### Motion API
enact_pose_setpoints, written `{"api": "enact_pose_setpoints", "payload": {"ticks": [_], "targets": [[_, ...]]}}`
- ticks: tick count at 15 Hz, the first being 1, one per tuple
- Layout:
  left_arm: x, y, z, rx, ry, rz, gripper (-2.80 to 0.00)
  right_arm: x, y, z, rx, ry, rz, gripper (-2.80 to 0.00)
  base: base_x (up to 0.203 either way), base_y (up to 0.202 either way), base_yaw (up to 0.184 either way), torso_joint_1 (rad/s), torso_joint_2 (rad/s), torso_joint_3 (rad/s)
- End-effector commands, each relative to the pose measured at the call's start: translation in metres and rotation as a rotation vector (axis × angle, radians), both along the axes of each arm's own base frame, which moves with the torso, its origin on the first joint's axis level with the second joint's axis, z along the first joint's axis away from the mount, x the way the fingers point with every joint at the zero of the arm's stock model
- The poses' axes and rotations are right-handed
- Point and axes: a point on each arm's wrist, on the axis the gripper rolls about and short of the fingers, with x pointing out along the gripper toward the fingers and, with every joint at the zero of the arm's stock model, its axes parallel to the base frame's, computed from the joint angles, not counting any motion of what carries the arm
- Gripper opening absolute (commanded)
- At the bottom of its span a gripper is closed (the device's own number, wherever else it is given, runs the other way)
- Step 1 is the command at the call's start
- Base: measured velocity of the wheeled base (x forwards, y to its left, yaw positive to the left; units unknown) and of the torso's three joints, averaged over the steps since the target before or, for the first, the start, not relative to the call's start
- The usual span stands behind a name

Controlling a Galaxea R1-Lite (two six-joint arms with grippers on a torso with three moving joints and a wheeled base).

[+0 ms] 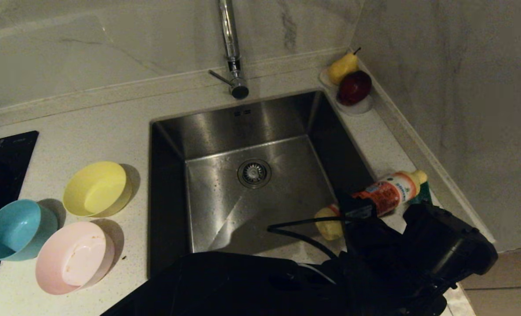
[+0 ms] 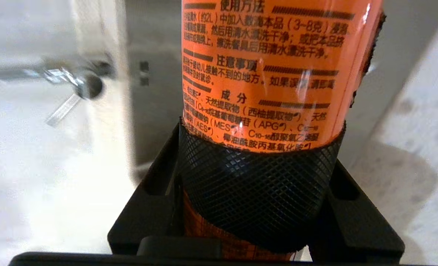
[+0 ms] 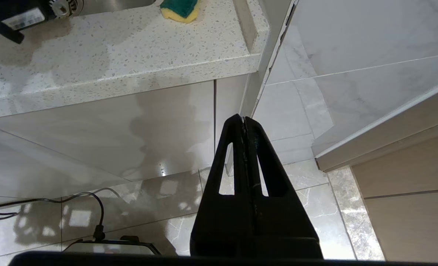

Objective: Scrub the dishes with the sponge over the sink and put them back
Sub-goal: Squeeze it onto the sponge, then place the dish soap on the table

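Observation:
Three bowls stand on the counter left of the sink (image 1: pixel 287 197): a yellow one (image 1: pixel 95 188), a light blue one (image 1: pixel 16 230) and a pale pink one (image 1: pixel 74 256) with brownish smears. My left gripper (image 1: pixel 355 207) reaches across to the sink's right rim and is shut on an orange-labelled detergent bottle (image 1: pixel 390 192), which it holds tilted almost level. In the left wrist view the bottle (image 2: pixel 274 74) fills the space between the fingers of the left gripper (image 2: pixel 256 177). The green-and-yellow sponge (image 3: pixel 180 9) lies on the counter by the wall, and only its green edge (image 1: pixel 426 193) shows behind the bottle. My right gripper (image 3: pixel 244 119) hangs shut out past the counter's front edge, holding nothing.
A tall chrome tap (image 1: pixel 232 52) stands behind the sink. A white dish (image 1: pixel 361 107) with a pear and a dark red apple sits in the back right corner. A black hob (image 1: pixel 1 166) borders the counter's far left. A marble wall (image 1: pixel 454 109) runs close along the right.

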Motion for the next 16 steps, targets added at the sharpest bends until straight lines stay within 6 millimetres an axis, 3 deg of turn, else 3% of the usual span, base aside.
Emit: {"api": "enact_pose_setpoints", "payload": {"ticks": [1,9,16], "targets": [[-0.003,0.003,0.015,-0.081,-0.019,0.008,-2.80,0.000,0.000,0.000,0.000,0.001,0.002,-2.80,0.000,0.000,0.000,0.000,0.00,0.000],[-0.018,0.015,0.068,-0.501,-0.063,-0.036,-2.80,0.000,0.000,0.000,0.000,-0.001,0.001,-2.80,0.000,0.000,0.000,0.000,0.00,0.000],[-0.029,0.039,0.147,-0.883,-0.160,-0.192,-2.80,0.000,0.000,0.000,0.000,-0.001,0.001,-2.80,0.000,0.000,0.000,0.000,0.00,0.000]]}}
